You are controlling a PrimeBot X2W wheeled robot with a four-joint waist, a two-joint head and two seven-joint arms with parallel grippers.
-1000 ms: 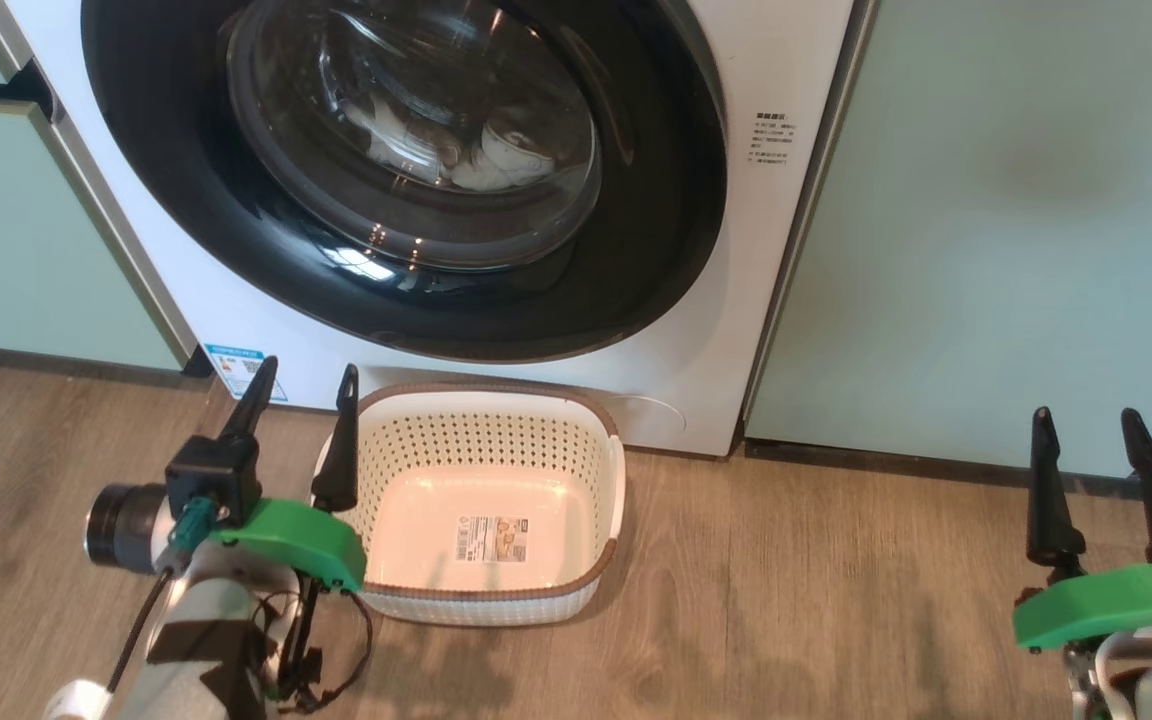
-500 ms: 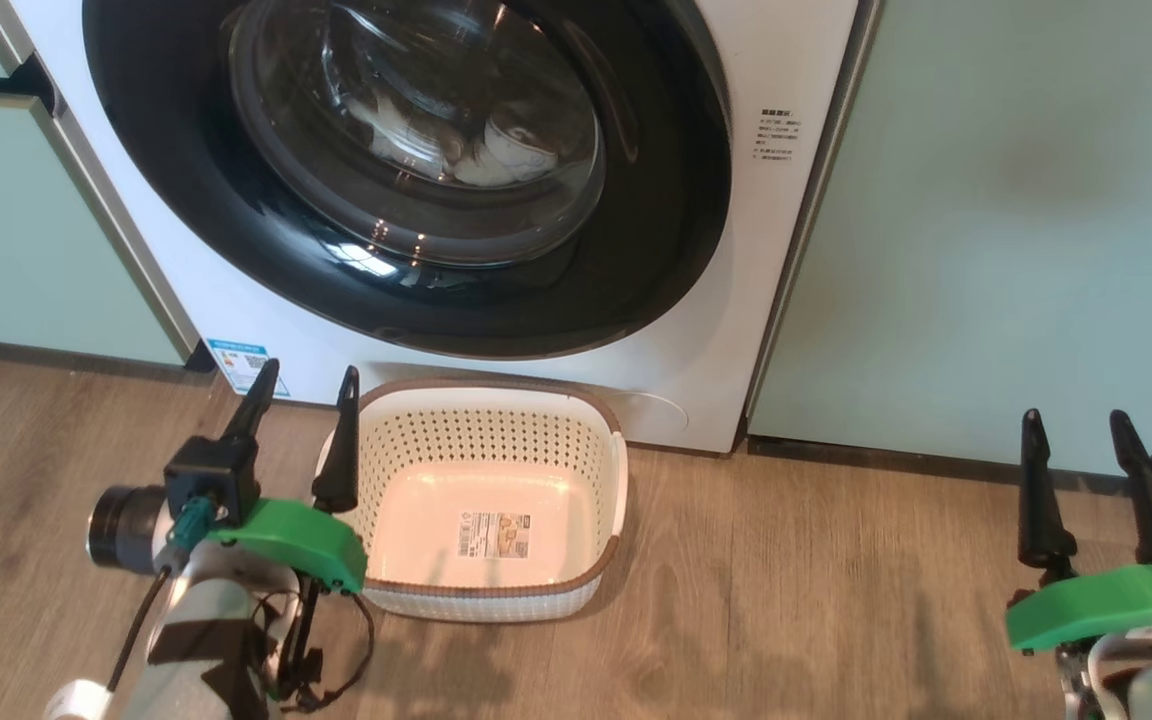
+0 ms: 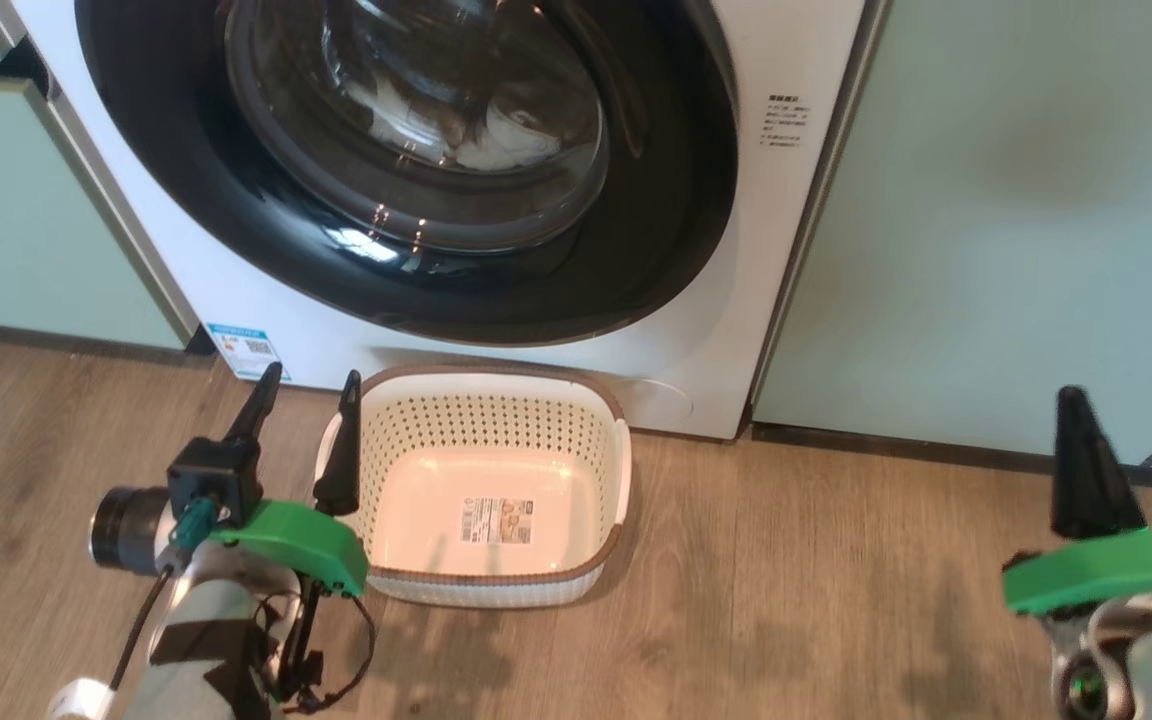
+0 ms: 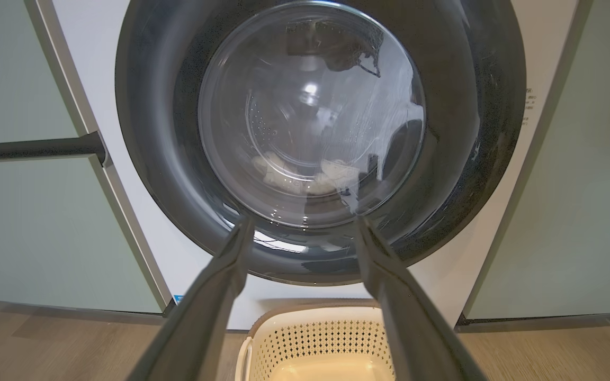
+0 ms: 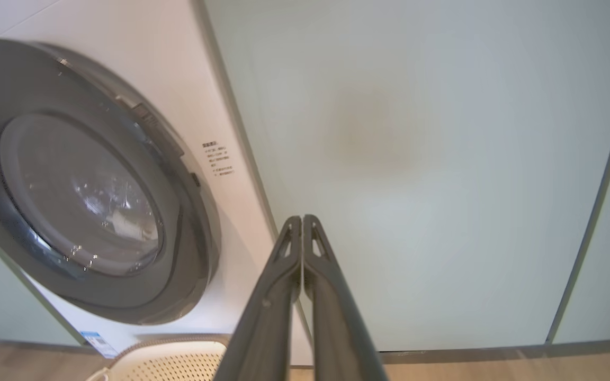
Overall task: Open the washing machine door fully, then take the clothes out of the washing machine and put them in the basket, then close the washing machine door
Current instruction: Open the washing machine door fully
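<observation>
Head view: the basket [image 3: 496,578] sits just before the washing machine [image 3: 266,300], under its closed door [image 3: 186,200], which walls off the clothes [image 3: 496,140]. My left gripper [image 3: 310,375] gapes empty beside the basket; my right gripper [image 5: 303,217] is pinched closed, empty.

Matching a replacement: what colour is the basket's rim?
Brown; the basket shows best in the head view.

head: high, facing down | wrists: low, facing forward | shared: washing machine door [image 3: 406,170]

No legible txt: tiny print [image 3: 782,122] on washing machine [image 3: 696,330], blue label [image 3: 245,350], sticker [image 3: 496,521] in basket [image 3: 486,435], all too small.
</observation>
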